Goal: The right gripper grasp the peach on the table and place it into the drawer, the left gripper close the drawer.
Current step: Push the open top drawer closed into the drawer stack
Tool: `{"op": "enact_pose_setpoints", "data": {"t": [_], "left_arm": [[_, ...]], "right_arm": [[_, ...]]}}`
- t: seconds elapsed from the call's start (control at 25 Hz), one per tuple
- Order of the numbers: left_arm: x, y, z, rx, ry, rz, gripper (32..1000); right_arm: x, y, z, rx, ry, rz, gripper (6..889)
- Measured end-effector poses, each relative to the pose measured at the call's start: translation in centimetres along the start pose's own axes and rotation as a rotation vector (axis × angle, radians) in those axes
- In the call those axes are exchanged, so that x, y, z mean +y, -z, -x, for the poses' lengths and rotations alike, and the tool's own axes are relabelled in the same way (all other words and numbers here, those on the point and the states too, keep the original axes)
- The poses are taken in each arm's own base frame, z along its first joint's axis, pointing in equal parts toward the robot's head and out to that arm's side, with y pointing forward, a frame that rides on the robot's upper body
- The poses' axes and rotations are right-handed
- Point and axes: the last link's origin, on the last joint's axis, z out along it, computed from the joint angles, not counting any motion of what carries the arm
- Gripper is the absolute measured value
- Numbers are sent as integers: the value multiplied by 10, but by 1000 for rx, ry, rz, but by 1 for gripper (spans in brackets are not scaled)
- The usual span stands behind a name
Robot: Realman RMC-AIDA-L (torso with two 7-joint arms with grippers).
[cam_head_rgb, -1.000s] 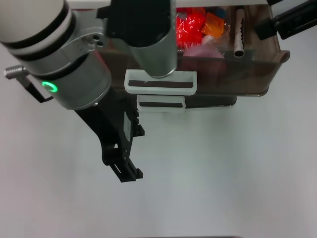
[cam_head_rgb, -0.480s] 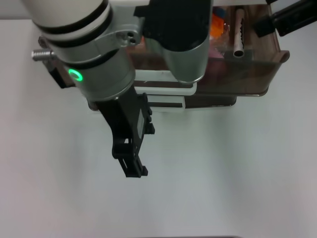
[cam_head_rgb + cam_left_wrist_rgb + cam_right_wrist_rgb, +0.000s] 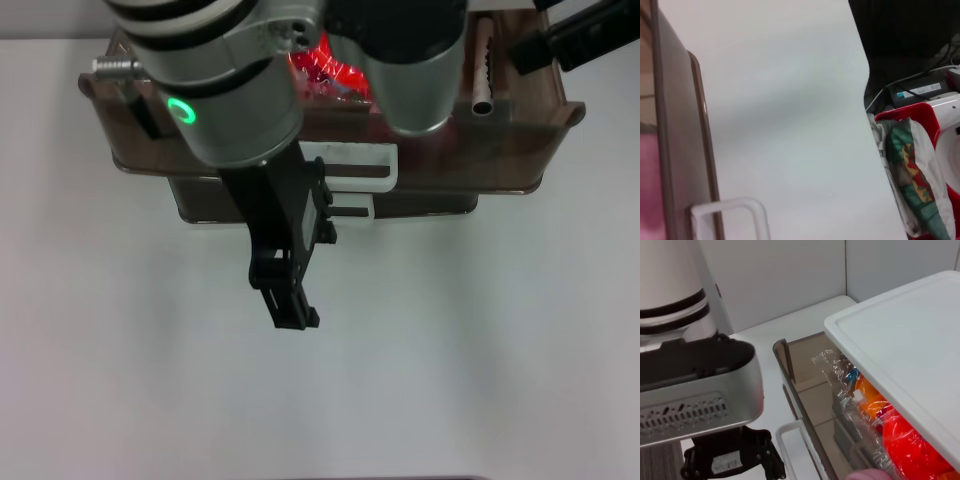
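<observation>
The smoky-brown drawer (image 3: pixel 520 150) stands pulled open at the back of the white table (image 3: pixel 480 340), its white loop handle (image 3: pixel 385 165) facing me. In the right wrist view a pale pink edge of the peach (image 3: pixel 871 475) shows inside the drawer (image 3: pixel 790 375). The left wrist view shows pink (image 3: pixel 647 190) through the drawer wall (image 3: pixel 680 150). In the head view my left arm hides the peach. My left gripper (image 3: pixel 295 318) hangs open over the table just in front of the handle, holding nothing. My right gripper (image 3: pixel 575 40) is raised at the drawer's far right corner.
Red and orange items in crinkly wrap (image 3: pixel 910 445) lie in the drawer under a white top panel (image 3: pixel 910 355). A grey notched rod (image 3: pixel 483 70) lies at the drawer's right end. A second drawer with a white handle (image 3: pixel 350 208) sits below. Beyond the table edge lies a red bag (image 3: pixel 912 165).
My left arm has swung to the right and toward the drawer, bringing its gripper close in front of the handle. The drawer and the right gripper have stayed put.
</observation>
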Motion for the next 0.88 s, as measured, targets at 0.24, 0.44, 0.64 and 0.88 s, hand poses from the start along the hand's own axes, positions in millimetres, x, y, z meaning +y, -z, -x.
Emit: {"op": "enact_pose_setpoints", "data": {"t": [0.24,0.44,0.64,0.88], "left_arm": [[-9,4,-2,21,2,3,846],[-15,4,-7,35,-1,-9,846],[-22,3,-12,52,8,-26,845],[-31,4,-12,67,25,-39,845]], "right_arm": [[0,0,1,0,2,0,791],[-2,1,0,4,-1,-4,791],[-2,2,0,4,-3,-4,791],[-2,2,0,4,-5,-4,791]]}}
